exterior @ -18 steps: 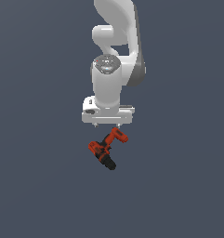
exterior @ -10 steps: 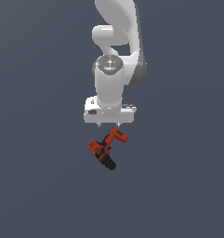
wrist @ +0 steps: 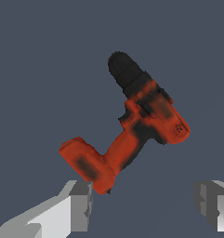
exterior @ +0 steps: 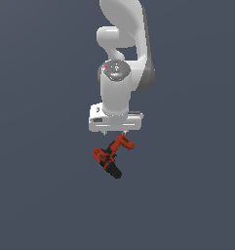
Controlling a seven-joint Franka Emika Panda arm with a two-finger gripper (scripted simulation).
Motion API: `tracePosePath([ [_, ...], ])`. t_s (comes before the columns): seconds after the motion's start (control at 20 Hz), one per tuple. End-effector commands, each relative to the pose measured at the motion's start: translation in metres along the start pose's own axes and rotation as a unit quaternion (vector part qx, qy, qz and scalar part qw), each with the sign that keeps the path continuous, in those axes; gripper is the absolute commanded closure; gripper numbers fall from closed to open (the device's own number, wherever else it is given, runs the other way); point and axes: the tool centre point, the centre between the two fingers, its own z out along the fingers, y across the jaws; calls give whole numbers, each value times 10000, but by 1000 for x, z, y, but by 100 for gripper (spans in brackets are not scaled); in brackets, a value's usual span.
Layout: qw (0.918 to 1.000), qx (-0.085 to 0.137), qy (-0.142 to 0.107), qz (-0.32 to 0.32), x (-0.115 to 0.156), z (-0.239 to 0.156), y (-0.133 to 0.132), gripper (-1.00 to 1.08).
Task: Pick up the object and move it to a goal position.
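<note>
The object, a small orange-red drill (exterior: 110, 157) with a black nose, lies on the flat grey floor just below the white hand in the exterior view. My gripper (exterior: 115, 132) hangs directly over the drill's handle end, a little above it and not touching. In the wrist view the drill (wrist: 136, 130) fills the middle, its black nose pointing away from the hand. My gripper (wrist: 146, 207) is open: one of the grey fingers (wrist: 81, 204) sits close beside the drill's battery foot, the other far off to the side. Nothing is between them.
The white arm (exterior: 124, 58) rises behind the hand. The plain dark grey floor (exterior: 41, 195) stretches all around, with no other objects or edges in view.
The hand has sunk slightly toward the drill. The drill has not moved and the fingers stay apart.
</note>
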Motion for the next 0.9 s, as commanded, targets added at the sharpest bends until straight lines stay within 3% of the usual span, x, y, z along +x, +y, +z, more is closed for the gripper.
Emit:
tracePosePath([
  [0.0,9999,-11,1,-118,6,2,0,-60],
  [0.45,9956,-76,20,-934,44,21,-3,-60],
  [0.85,9800,-136,43,-1985,88,51,-6,-60],
])
